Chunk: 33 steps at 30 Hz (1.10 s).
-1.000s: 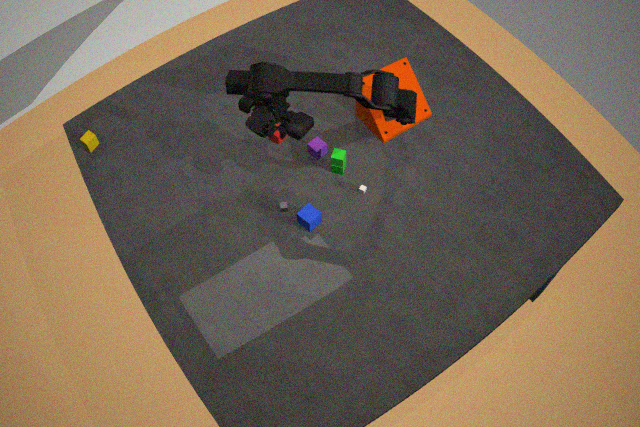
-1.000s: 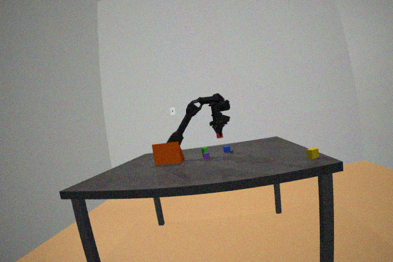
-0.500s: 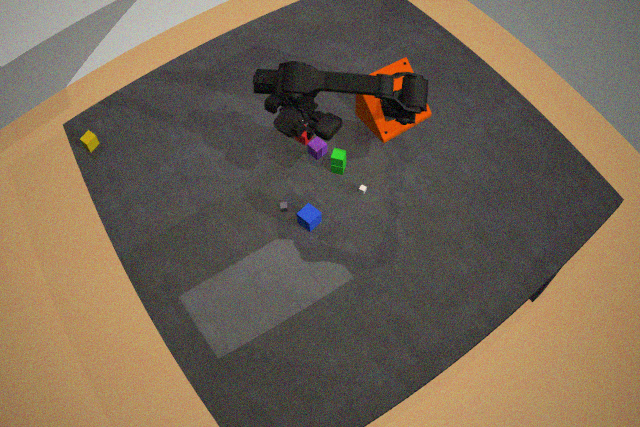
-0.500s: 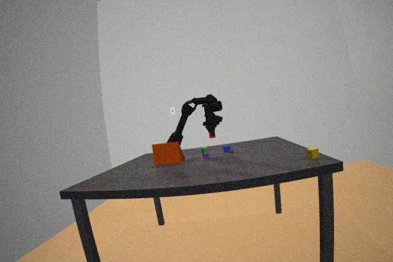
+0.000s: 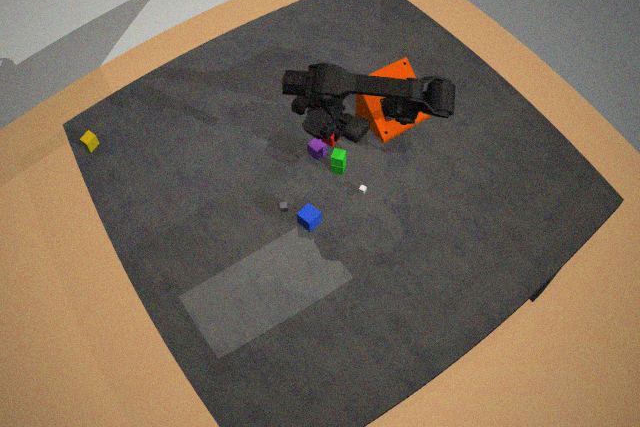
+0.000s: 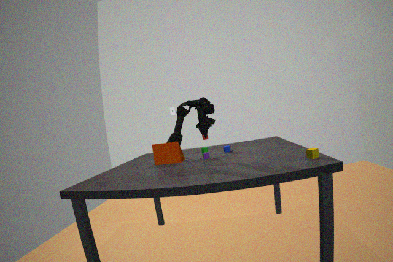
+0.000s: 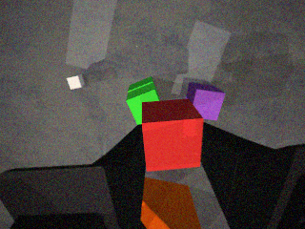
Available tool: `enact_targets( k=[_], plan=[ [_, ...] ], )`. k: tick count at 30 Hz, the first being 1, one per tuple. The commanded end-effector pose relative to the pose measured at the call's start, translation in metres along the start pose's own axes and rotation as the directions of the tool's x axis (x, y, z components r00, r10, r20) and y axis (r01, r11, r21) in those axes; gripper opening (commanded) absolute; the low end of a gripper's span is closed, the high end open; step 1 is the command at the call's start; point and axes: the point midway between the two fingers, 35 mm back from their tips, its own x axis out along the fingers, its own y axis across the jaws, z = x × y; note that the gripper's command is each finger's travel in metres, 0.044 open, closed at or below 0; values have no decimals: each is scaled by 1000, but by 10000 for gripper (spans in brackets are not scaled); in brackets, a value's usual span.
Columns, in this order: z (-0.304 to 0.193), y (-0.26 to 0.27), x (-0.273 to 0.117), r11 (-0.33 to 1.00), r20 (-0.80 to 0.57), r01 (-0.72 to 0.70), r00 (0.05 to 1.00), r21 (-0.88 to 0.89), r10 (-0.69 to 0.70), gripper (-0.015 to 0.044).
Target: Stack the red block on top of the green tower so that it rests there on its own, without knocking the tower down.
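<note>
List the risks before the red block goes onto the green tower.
1. The purple block sits right beside the green tower; the jaws could clip it on the way down and shove it into the tower.
2. The gripper, shut on the red block, hangs above the table and, in the top view, short of the tower. Releasing off-centre could let the block slide off.
3. Descending too far could topple the tower.
</note>
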Motion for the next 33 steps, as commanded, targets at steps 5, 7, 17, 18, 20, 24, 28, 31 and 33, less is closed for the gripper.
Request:
enact_targets(
  k=[5, 7, 17, 18, 20, 24, 28, 31, 33],
  plan=[
    [-14, 16, 7, 1000, -3, 5, 1000, -6, -5, 0],
    [-13, 17, 13, 1000, -3, 5, 1000, -6, -5, 0],
    [-11, 17, 39, 1000, -2, 5, 1000, -6, -5, 0],
    [-11, 17, 42, 1000, -2, 5, 1000, -6, -5, 0],
    [-11, 16, 49, 1000, -2, 5, 1000, -6, -5, 0],
    [-12, 16, 58, 1000, -2, 4, 1000, -7, -4, 0],
    [-12, 16, 58, 1000, -2, 4, 1000, -7, -4, 0],
    [-12, 16, 58, 1000, -2, 4, 1000, -7, -4, 0],
    [-12, 16, 58, 1000, -2, 4, 1000, -7, -4, 0]
  ],
)
